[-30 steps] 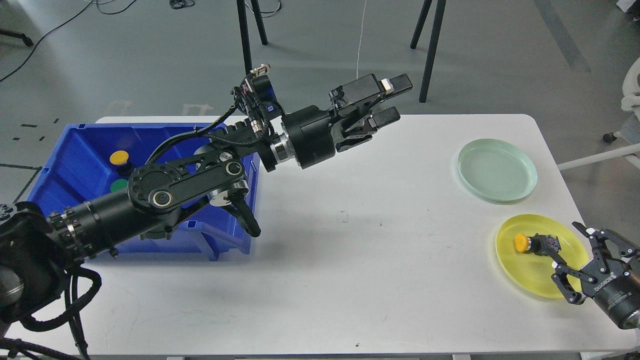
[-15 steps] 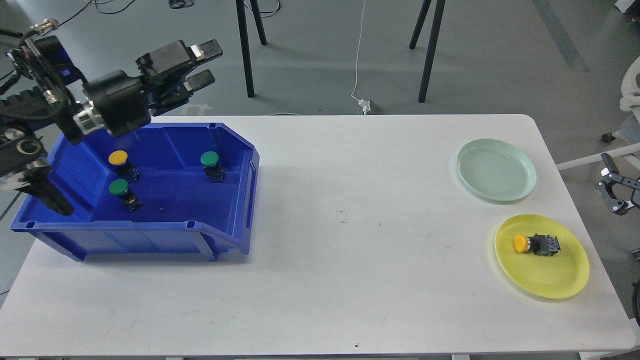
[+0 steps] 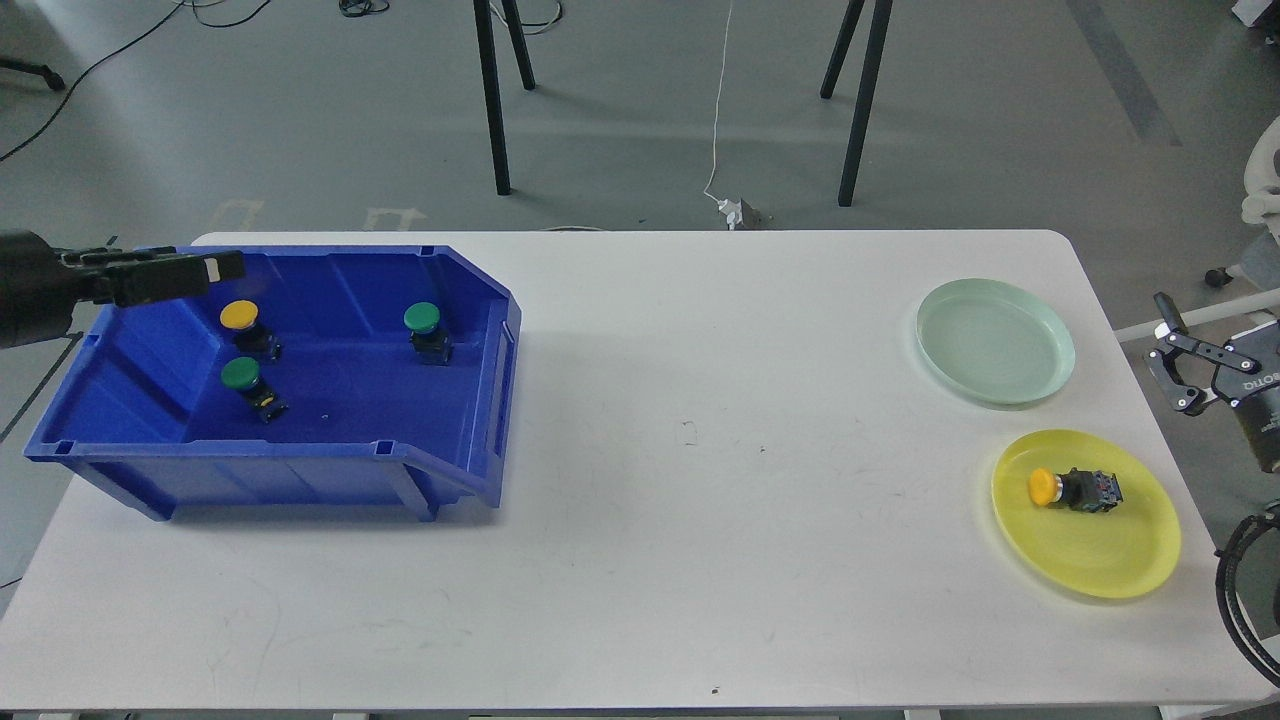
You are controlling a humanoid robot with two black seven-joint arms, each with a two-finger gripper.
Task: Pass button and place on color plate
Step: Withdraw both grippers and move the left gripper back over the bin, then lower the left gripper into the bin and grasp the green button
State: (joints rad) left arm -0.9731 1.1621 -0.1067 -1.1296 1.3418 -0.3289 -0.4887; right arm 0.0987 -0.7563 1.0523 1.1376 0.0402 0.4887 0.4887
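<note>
Buttons: one yellow button point(image 3: 1072, 489) lies on yellow plate point(image 3: 1090, 545); done. Green plate point(image 3: 995, 340) empty. Three remain in blue bin point(image 3: 300, 470). Left gripper point(image 3: 165, 275) edge-on, state unclear; right gripper point(image 3: 1180, 365) open, empty, off bench point(image 3: 700, 520).

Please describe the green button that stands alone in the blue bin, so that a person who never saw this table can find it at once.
Look at the blue bin on the left side of the white table. Three buttons stand inside; the one meant is the green button near the bin's right wall. The yellow button and the other green button sit together at the left, apart from it.
</note>
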